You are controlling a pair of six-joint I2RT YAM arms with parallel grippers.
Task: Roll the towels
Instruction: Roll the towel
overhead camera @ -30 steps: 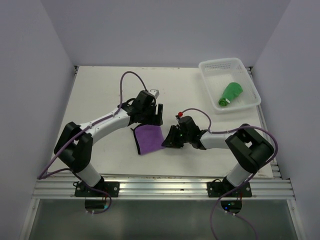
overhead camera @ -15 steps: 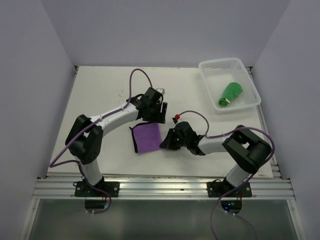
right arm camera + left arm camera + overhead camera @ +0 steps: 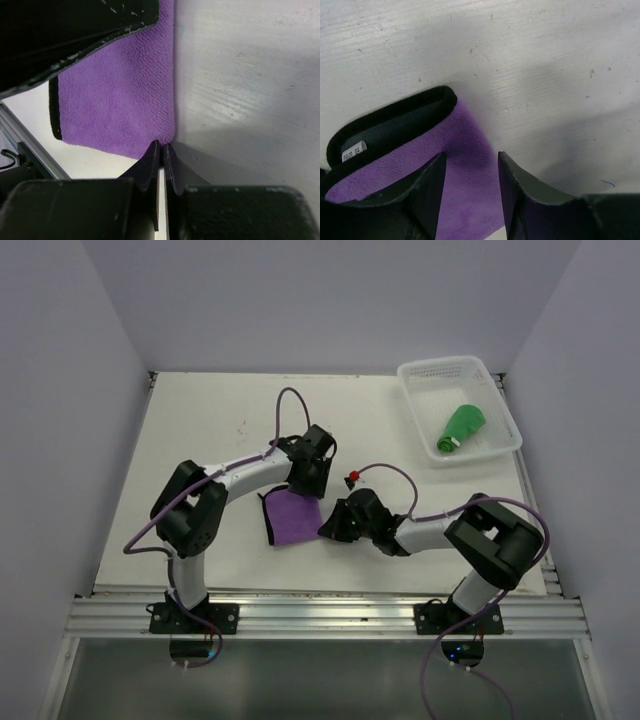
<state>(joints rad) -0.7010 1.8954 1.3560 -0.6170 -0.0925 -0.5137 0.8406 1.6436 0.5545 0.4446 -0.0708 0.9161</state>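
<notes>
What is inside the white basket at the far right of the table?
Only a green towel, bundled up, lies in the basket. The rest of its floor is bare; the patch under the towel is covered.

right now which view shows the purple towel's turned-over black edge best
Left wrist: the black edge curls over the purple towel close up. The top view gives only a thin dark border; the right wrist a short black strip.

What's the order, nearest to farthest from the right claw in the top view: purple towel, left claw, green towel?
1. purple towel, gripped by the right claw.
2. left claw, at the towel's far edge.
3. green towel, far right.
</notes>
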